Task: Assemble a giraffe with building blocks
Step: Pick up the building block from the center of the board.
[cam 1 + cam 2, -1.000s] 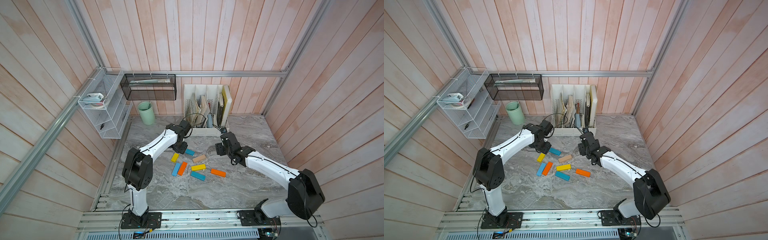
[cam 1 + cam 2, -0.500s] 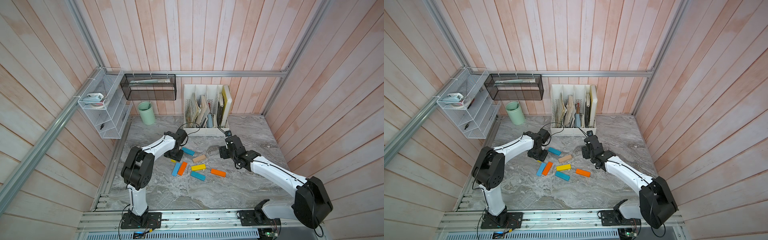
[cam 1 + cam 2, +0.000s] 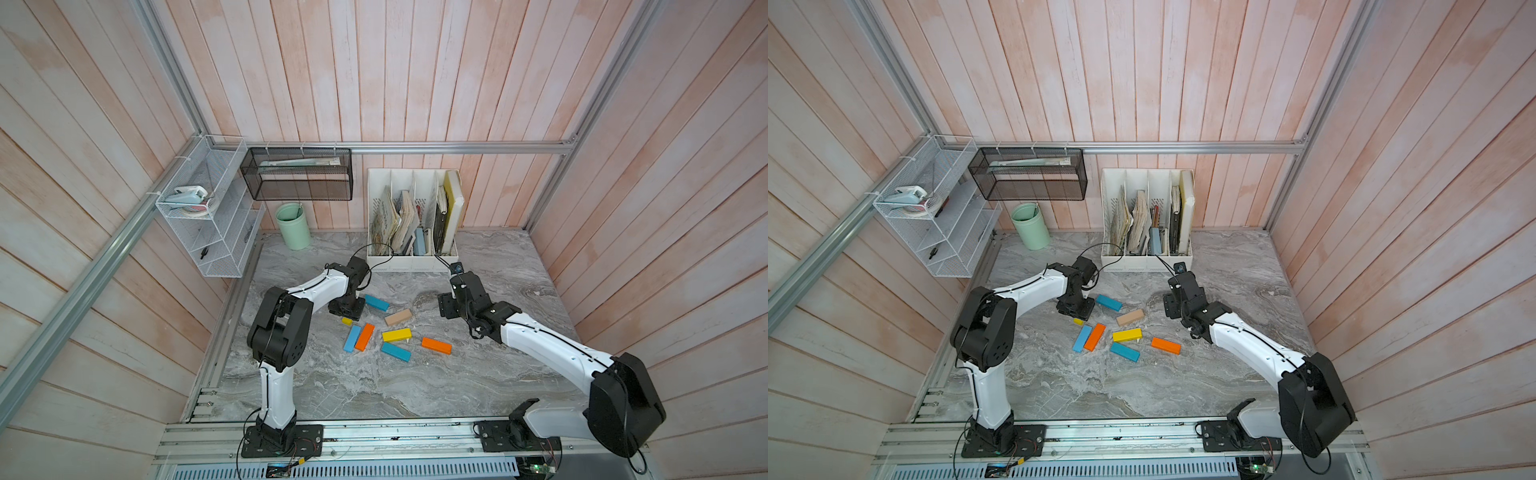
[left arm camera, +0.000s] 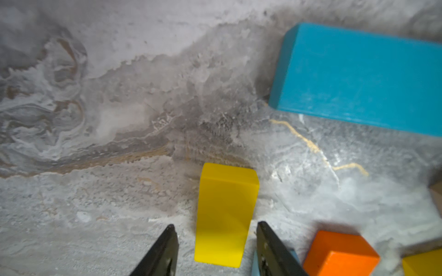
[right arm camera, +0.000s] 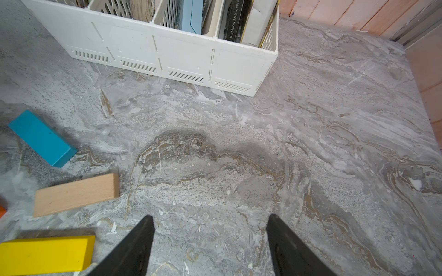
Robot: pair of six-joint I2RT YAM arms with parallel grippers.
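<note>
- Top views, stereo pair: high over the near edge of the table (image 3: pixel 374 386), angled steeply down toward the far wall (image 3: pixel 374 83). Wide, whole table in frame, almost identical coverage in both.
- Left wrist view: very close above the table, looking past the left hand (image 4: pixel 215 229) at a teal block (image 4: pixel 358 76).
- Right wrist view: low, looking past the right hand (image 5: pixel 210 219) toward the far file rack (image 5: pixel 167 55). It shares the same teal block (image 5: pixel 40 137).

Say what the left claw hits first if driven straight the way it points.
Likely the yellow block, sitting between its parted fingers; past that, the marble table. The remaining gap is unclear.
</note>
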